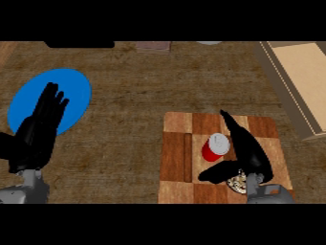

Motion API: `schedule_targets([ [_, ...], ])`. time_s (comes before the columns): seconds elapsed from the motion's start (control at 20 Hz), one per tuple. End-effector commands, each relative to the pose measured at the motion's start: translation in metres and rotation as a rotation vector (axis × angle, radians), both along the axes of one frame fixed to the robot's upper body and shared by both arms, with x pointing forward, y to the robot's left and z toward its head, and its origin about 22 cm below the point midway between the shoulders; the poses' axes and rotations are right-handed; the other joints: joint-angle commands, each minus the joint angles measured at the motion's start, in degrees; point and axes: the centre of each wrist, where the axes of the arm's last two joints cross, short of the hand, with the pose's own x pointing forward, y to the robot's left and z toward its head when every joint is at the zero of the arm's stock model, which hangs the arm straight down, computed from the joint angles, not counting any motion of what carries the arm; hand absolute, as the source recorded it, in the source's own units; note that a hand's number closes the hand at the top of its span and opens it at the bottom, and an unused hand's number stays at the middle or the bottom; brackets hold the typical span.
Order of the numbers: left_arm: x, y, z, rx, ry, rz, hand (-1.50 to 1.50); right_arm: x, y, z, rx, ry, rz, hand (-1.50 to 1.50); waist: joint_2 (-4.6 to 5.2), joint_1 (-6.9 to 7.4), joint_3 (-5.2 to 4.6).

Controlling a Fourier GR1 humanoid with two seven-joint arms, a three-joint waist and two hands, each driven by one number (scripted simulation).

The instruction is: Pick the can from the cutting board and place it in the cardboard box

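A red can (214, 148) with a pale top stands on the wooden cutting board (179, 153), near its middle. My right hand (246, 150) is just right of the can, fingers straight and pointing away, thumb spread below the can; it does not hold the can. The cardboard box (310, 91) lies open at the right edge, beyond the board. My left hand (39, 127) rests open at the left, fingers up, over the blue plate.
A blue plate (70, 91) lies on the counter at the left, partly under my left hand. A small patterned round thing (236, 184) sits on the board under my right wrist. Dark and pale objects line the counter's far edge.
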Motion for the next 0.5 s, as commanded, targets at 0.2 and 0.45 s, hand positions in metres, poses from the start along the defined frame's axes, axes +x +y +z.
schedule_targets([
  [0.2,0.003,0.009,-0.007,0.002,0.007,-0.009,0.00,0.014,-0.009,-0.009,0.001,-0.023,0.008,-1.50,0.01,-0.04,-0.01],
  [0.45,0.009,0.035,-0.004,-0.004,-0.005,-0.012,0.00,0.015,0.002,-0.008,-0.088,-0.075,0.099,1.50,0.07,0.09,-0.03],
])
